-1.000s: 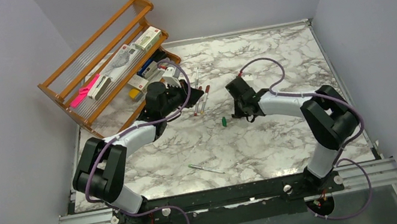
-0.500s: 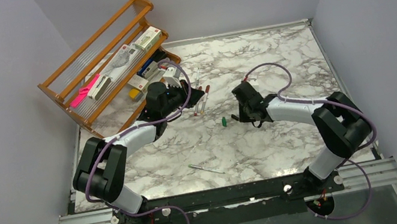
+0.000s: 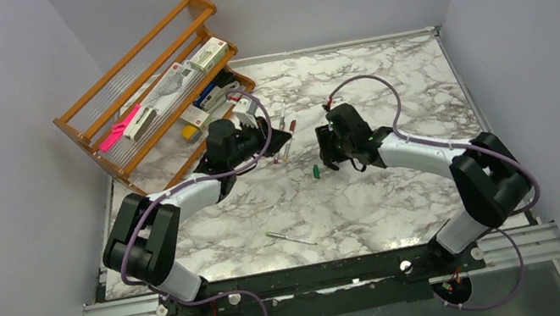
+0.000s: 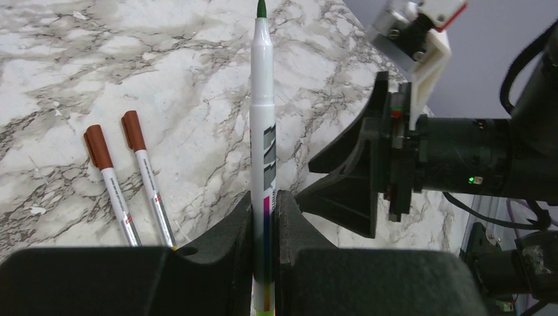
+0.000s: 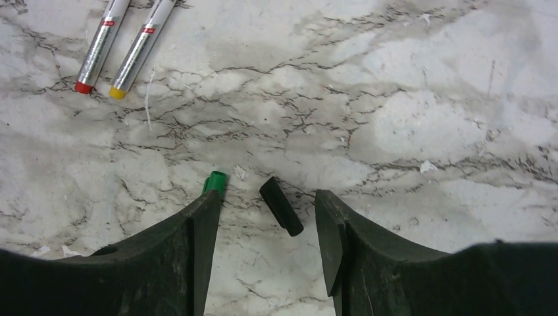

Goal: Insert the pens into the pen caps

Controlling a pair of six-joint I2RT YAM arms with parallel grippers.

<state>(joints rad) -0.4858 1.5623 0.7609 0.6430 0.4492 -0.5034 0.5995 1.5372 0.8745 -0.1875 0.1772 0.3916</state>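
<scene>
The green-tipped pen stands clamped between the fingers of the left gripper; they press its lower barrel from both sides, and its bare green nib points away from the wrist, toward the far side of the marble table; the jaws are open only as wide as the barrel.

The green cap lies on the table apart from that pen; in the right wrist view it sits right at the tip of one finger of the right gripper, partly hidden behind that finger; whether cap and finger touch I cannot tell. This gripper's fingers are spread wide and hold nothing; a small black cylinder lies slanted on the marble in the gap between them, nearer the other finger and touching neither.

A second pen and a third pen lie side by side on the table, nearly parallel, just beside the left gripper; each wears a red-brown cap on the end pointing away from the arms; their rear ends show red and yellow in the right wrist view.

In the top view the two grippers face each other across the middle of the table, near but apart; a thin grey stick lies alone closer to the bases; a wooden rack stands at the far left, a pink marker among the things on it.
</scene>
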